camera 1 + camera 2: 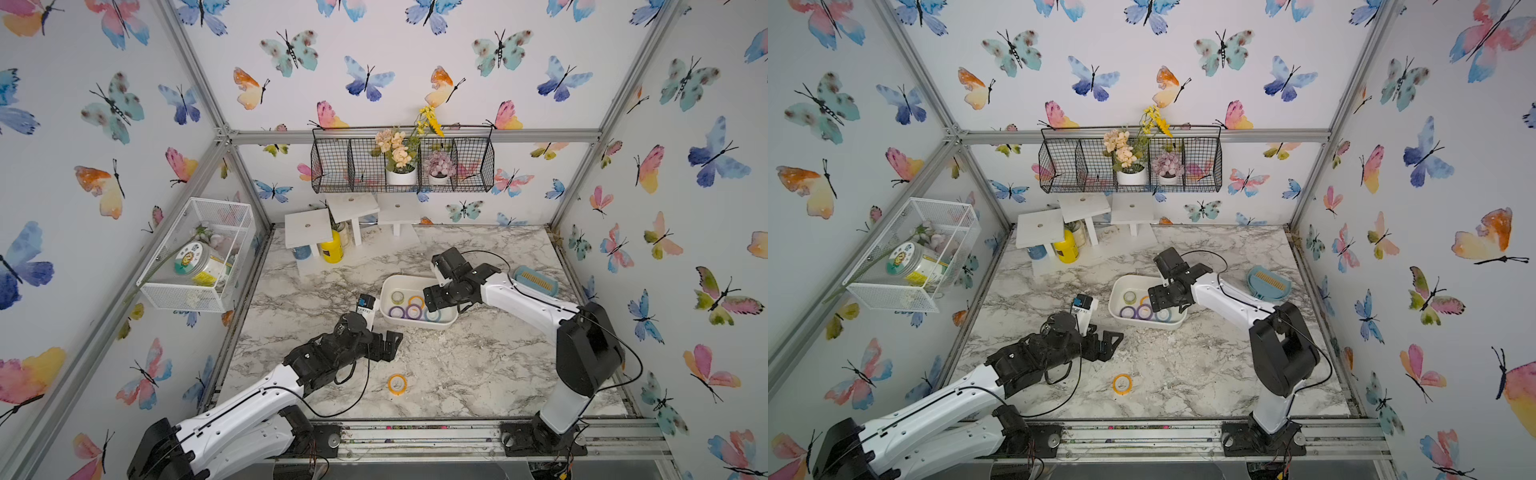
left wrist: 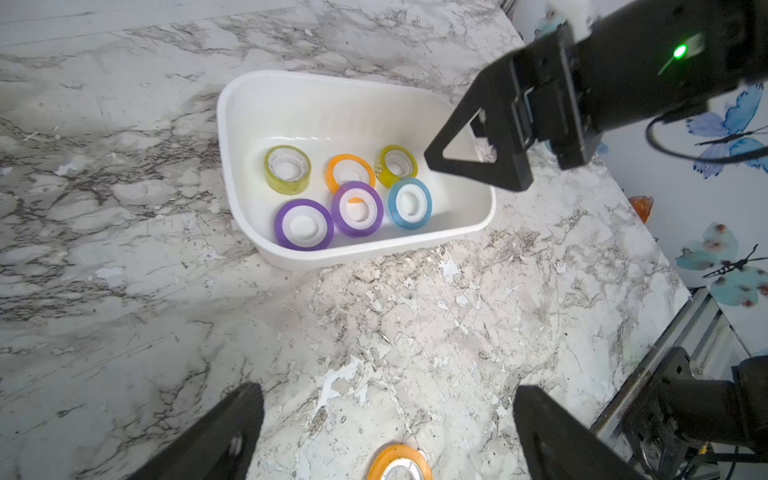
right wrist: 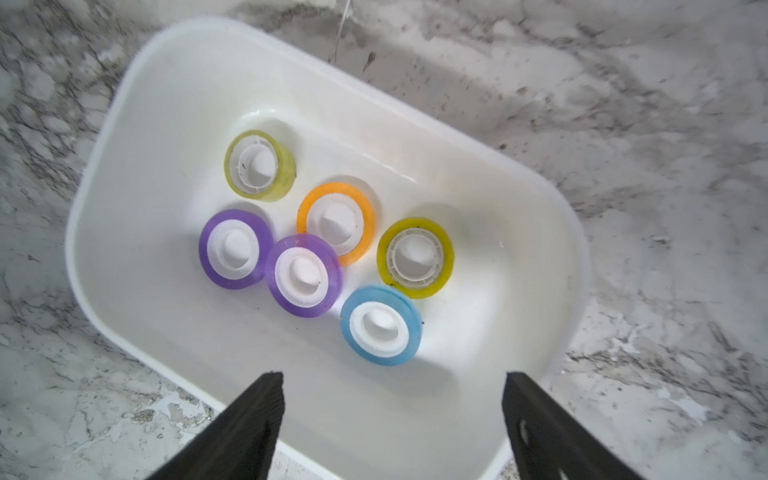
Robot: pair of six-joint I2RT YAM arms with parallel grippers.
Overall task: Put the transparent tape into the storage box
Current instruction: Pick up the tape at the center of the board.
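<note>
Marble tabletop point(image 1: 457, 374) fills the floor of the butterfly-papered booth, and both arms reach in from its near edge. The right arm point(image 1: 519, 303) stretches over the storage box point(image 1: 387, 291), a shallow white tub that sits on the marble around the middle, a little toward the back. The left arm point(image 1: 249, 399) lies low across the near left part of the tabletop and stops short of the box.

The right gripper point(image 3: 392, 380) hangs above one end of the box with its jaws spread wide and nothing between them. The left gripper point(image 2: 386, 399) is spread wide too. It is empty and hovers over bare marble.

Six tape rolls point(image 3: 305, 274) lie flat on the floor of the box: two purple, two yellow-green, one orange and one blue. They are clustered near its middle, with one purple roll touching the rim of the orange one.

A loose orange roll point(image 1: 397, 383) lies flat on the tabletop outside the box, well apart from it. It is toward the front edge and near the left gripper, but not touching it.
</note>
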